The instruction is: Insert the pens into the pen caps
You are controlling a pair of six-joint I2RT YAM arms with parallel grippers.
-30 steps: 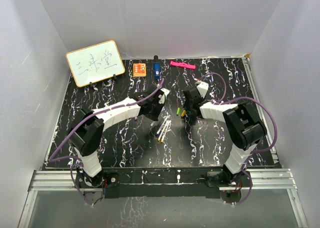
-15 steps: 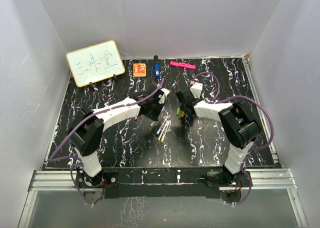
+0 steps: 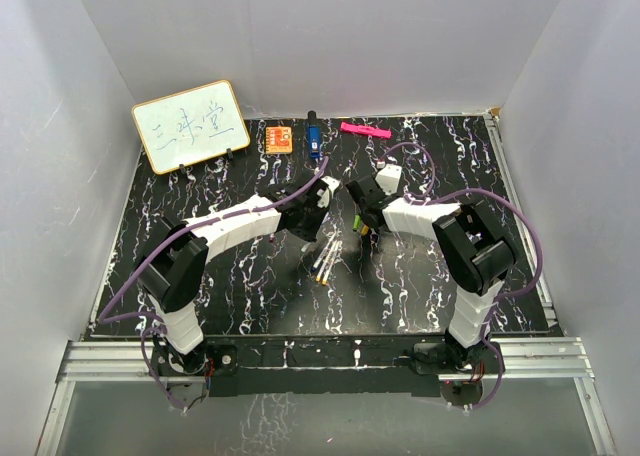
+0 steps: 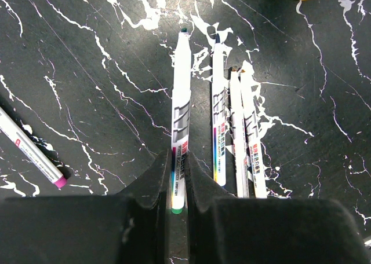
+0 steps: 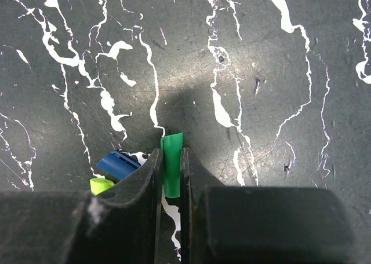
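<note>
Three loose pens (image 4: 237, 136) lie just beside the green-ended pen (image 4: 181, 102) clamped in the left gripper (image 4: 178, 180). Right gripper (image 5: 170, 177) pinches the green cap (image 5: 171, 157); the blue cap (image 5: 117, 164) and yellow cap (image 5: 99, 185) lie just beside one finger

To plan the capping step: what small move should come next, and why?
Probably bring the right gripper toward the left gripper, lining the green cap up with the tip of the pen: each gripper is shut on its piece, and the two are apart.

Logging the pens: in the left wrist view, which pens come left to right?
Magenta-ended pen → green-ended pen in the left gripper → blue-tipped pen → two adjoining pens.
</note>
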